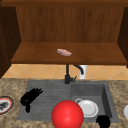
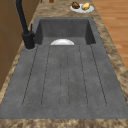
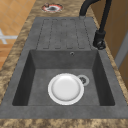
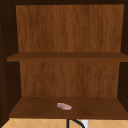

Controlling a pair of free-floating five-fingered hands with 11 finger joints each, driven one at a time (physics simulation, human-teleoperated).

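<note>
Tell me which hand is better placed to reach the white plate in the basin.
Probably the right hand: it hangs at the basin's front right corner, close beside the white plate. The left hand, fingers spread, hovers over the draining board, with the red ball between.

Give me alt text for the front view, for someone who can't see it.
A black left hand hovers with straight fingers over the grey sink's draining board, with a red ball in front and a white plate in the basin. The right hand is at the sink's front right corner; a small pink object lies on the cabinet shelf above.
</note>
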